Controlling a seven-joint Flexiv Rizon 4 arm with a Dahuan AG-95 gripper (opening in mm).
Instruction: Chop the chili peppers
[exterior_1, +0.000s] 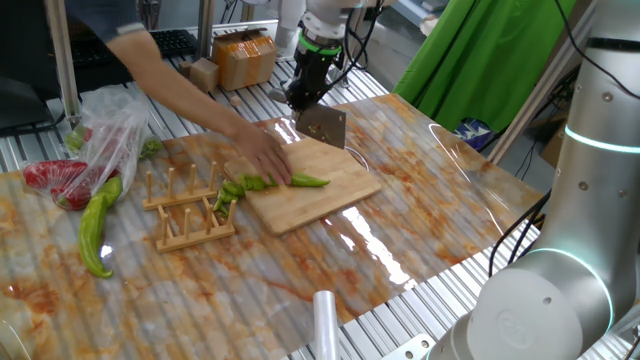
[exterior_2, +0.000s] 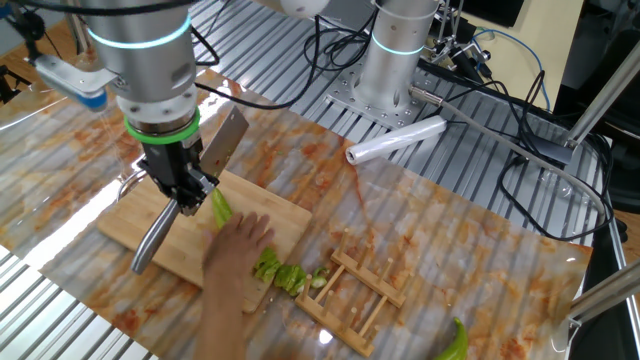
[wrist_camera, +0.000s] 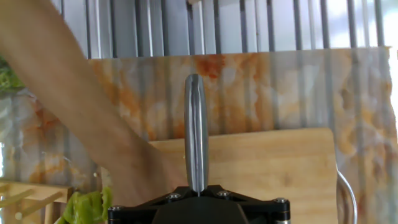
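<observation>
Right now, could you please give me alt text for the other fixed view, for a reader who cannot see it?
The gripper holds a cleaver above a wooden cutting board, blade raised, while a person's hand rests on the green chili peppers at the board's edge. A wooden rack lies beside the board on the marbled table.

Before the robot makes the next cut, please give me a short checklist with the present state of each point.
1. Knife held firmly: ok. The gripper is shut on its handle.
2. Chili on the board: ok. Several cut pieces lie there.
3. Cutting zone free of people: not ok. A person's hand rests on the board, touching the chilies.
4. Blade above the chili: cannot tell. In one fixed view it hangs toward the board's far edge, away from the chili.
5. Cut pieces out of the way: ok. They lie at the board's edge beside the rack.

My advice: wait until the hand withdraws.
</observation>
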